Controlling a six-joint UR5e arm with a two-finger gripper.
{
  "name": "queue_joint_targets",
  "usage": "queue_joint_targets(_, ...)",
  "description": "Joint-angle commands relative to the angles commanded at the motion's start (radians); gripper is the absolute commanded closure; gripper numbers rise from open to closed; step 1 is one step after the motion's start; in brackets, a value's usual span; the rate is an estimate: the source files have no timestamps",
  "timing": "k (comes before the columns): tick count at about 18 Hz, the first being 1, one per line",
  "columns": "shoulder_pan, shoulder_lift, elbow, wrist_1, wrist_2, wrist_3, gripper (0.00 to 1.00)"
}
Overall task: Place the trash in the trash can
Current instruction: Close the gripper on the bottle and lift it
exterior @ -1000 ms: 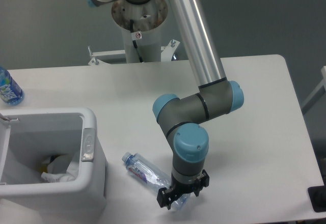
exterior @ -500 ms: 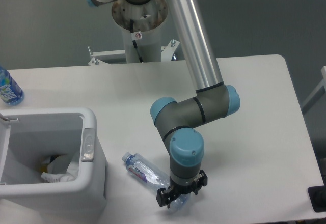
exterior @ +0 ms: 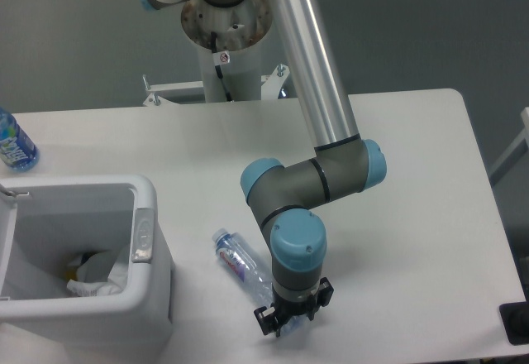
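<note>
The squashed bottle (exterior: 240, 262) is lying on the table (exterior: 413, 215) near the trash can (exterior: 149, 240) — its capped end is swinging away from the bin. My pincer (exterior: 291, 318) is clenching its bottom end, so I am starting to carry it. My fingertips are hiding behind the wrist — the wrapper (exterior: 97, 277) is already sitting inside.

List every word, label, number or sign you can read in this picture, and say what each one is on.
None can be read.
Crushed bottle: red-white label, print blurred.
Blue-labelled bottle at the table's left edge: label print too small.
Sticker on the robot's base column: red and white mark, no legible text.
Trash can: no text visible.
</note>
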Motion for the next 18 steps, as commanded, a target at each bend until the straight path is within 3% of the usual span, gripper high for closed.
queue_joint_targets(9,0.002,0.029,-0.011,0.000,0.000,0.015,0.41)
queue_joint_targets(14,0.052,0.135,0.000,0.014,-0.050,0.028,0.41)
queue_joint_targets(18,0.086,0.199,0.096,0.029,-0.208,0.025,0.41)
